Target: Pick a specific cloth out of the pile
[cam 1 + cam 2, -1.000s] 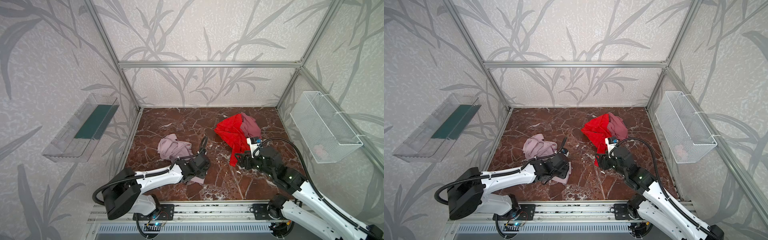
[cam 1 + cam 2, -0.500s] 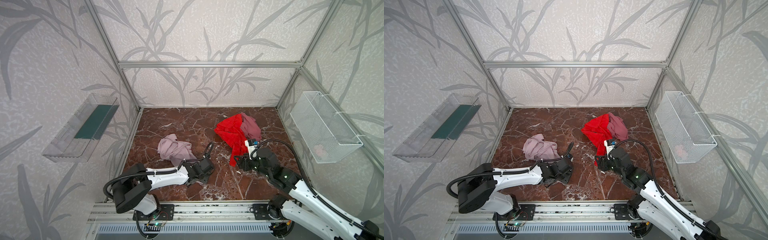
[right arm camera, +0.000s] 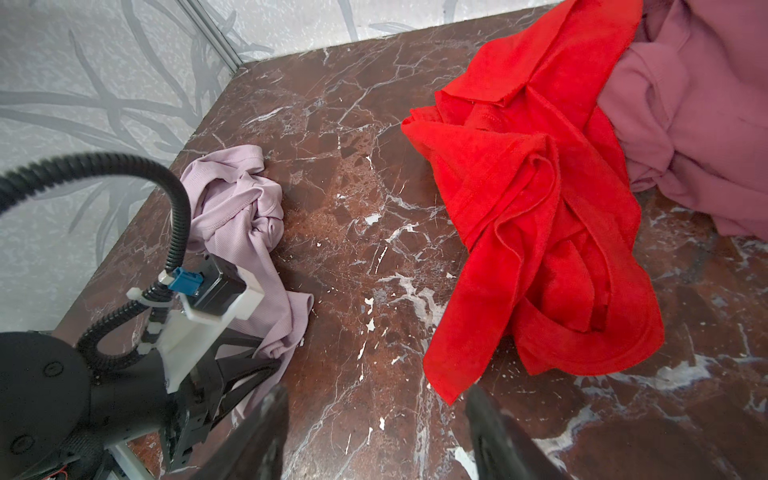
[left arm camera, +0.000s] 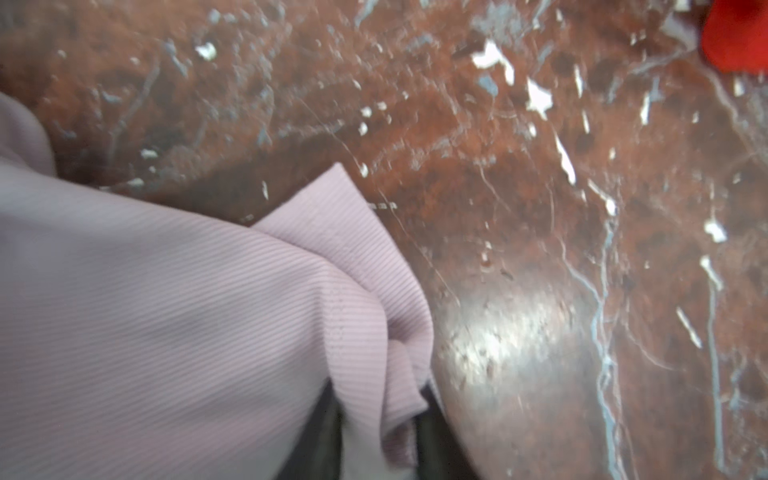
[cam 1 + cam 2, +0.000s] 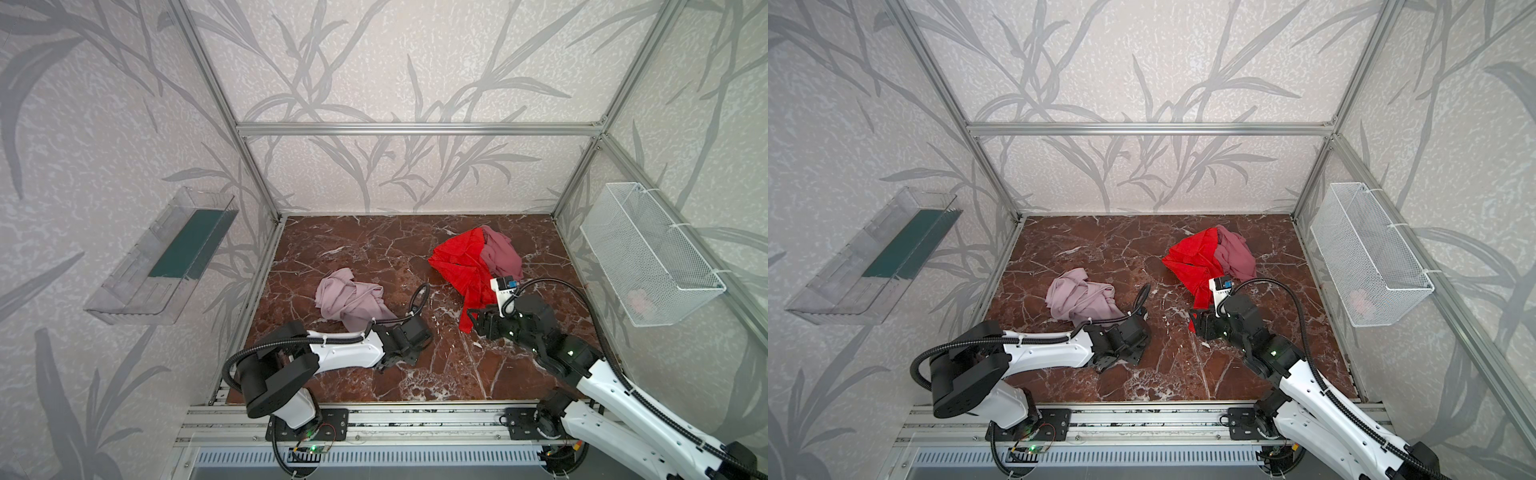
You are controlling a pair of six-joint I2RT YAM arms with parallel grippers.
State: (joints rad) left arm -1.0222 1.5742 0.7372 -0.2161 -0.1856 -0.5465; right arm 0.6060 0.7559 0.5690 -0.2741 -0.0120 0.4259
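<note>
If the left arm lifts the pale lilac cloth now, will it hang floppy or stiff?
Probably floppy: the pale lilac cloth lies in soft crumpled folds. Likely light: its ribbed fabric looks thin. It may trail, since the left fingers pinch one edge.

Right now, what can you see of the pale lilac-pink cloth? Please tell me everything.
The pale lilac-pink cloth is thin, soft, finely ribbed fabric with a stitched hem, crumpled into loose folds. It lies on the brown marble surface, left of centre in both top views, apart from the red cloth. Its near end is pinched between the fingers of the left gripper; nothing else touches it.
</note>
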